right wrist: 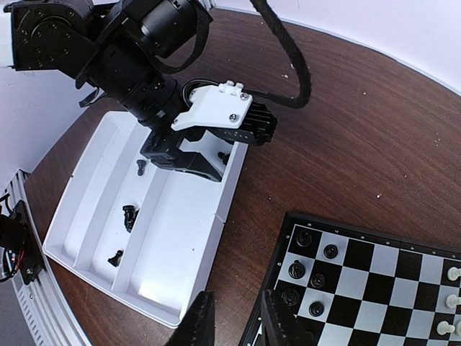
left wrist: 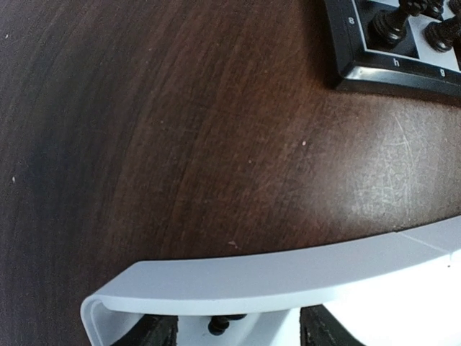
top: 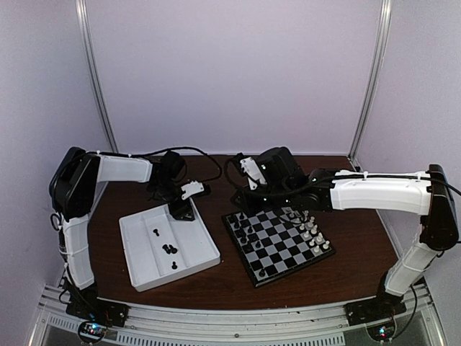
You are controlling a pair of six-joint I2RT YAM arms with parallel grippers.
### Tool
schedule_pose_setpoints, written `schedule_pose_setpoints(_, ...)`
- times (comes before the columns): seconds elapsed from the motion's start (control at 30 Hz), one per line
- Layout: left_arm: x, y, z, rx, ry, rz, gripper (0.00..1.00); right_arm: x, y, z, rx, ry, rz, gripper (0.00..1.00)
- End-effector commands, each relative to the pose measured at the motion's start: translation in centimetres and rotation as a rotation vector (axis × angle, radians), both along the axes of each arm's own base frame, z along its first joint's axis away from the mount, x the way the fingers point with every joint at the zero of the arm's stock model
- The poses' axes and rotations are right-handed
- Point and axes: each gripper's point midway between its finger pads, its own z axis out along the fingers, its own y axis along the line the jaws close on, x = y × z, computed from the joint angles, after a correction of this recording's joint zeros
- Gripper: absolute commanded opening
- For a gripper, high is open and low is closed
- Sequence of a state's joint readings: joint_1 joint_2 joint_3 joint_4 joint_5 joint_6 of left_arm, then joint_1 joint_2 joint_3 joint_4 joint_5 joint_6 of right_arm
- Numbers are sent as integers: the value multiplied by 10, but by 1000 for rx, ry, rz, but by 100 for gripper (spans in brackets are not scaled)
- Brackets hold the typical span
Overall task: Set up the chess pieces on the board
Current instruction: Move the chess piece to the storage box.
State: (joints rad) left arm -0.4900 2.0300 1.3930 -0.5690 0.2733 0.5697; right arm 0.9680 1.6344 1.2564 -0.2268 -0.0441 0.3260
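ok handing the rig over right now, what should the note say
Left pincer: open, down in the white tray's far end, a black chess piece between its fingers, not yet gripped.
Right pincer: open, empty, beside the board's tray-side edge.
Done: at least six black pieces on the board, white pieces along its opposite side.
Left: the loose black pieces in the tray.

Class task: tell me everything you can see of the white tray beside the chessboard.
The tray is white, plastic-looking, rectangular and shallow, with a raised rim and low ridges dividing it into long compartments. It lies flat on the dark wooden table, left of the board, roughly parallel to it and not touching it. A few tiny black pieces lie scattered inside. The left pincer hangs open over its far end, one piece between its fingers.
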Motion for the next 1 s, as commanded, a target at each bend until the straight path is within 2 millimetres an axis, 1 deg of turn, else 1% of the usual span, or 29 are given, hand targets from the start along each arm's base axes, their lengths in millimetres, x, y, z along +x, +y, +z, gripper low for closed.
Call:
schedule_pose_setpoints(0.0, -3, -9, -3, -9, 24, -30, 54, 6, 2, 13, 34, -16, -18, 25)
schedule_pose_setpoints(0.17, -3, -9, -3, -8, 26, -29, 45, 6, 1, 13, 34, -15, -19, 25)
schedule_pose_setpoints(0.27, -3, -9, -4, -5, 25, -31, 44, 5, -1, 14, 36, -19, -21, 25)
schedule_pose_setpoints(0.33, -3, -9, -4, -4, 24, -28, 38, 5, -2, 15, 36, -21, -24, 25)
schedule_pose_setpoints(0.37, -3, -7, -5, 6, 25, -25, 36, 5, -3, 15, 36, -22, -24, 25)
schedule_pose_setpoints(0.53, -7, 6, -13, 78, 33, -10, 33, 4, -5, 16, 36, -24, -26, 25)
schedule_pose_setpoints(0.67, -15, 7, -9, 71, 46, -7, 32, 4, -3, 16, 41, -21, -24, 25)
schedule_pose_setpoints(0.8, -30, -3, -1, 21, 66, -25, 32, 4, -2, 16, 47, -19, -21, 25)
schedule_pose_setpoints(0.97, -50, -11, 2, -35, 108, -51, 32, 3, -2, 15, 47, -16, -21, 25)
